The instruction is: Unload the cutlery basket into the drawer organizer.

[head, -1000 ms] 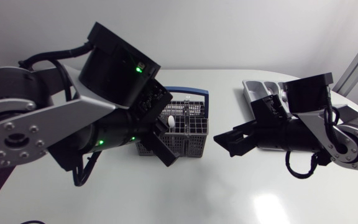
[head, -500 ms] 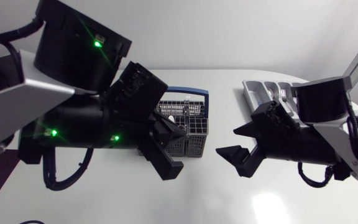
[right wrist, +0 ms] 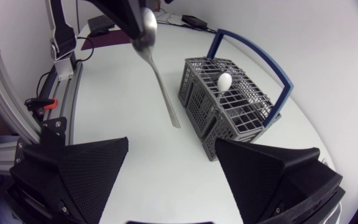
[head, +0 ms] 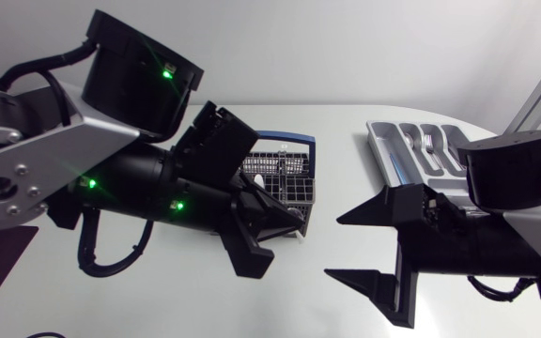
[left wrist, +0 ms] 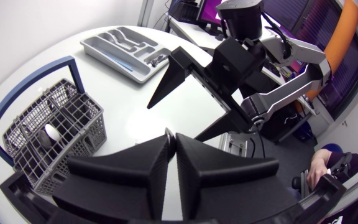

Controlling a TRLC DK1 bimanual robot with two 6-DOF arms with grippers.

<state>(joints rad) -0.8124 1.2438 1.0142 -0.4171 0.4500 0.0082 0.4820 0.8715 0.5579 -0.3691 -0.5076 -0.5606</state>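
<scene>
The grey wire cutlery basket (head: 287, 188) with a blue handle stands mid-table and holds a white rounded piece (right wrist: 224, 80). My left gripper (head: 275, 230) hovers in front of the basket, shut on the bowl end of a metal spoon (right wrist: 160, 81). The spoon's handle hangs down over the table beside the basket (right wrist: 235, 102). In the left wrist view the fingers (left wrist: 135, 174) are pressed together and hide the spoon. My right gripper (head: 364, 246) is open, empty and faces the spoon from the right. The grey drawer organizer (head: 383, 150) lies at the back right.
Forks (head: 425, 143) lie in one compartment of the organizer (left wrist: 104, 53). My right arm's body (head: 505, 216) covers the tray's near end. Bare white tabletop (head: 327, 300) spreads between the basket and the front edge.
My left gripper has come forward from above the basket with the spoon. My right arm has swung toward the table's front, its gripper still open.
</scene>
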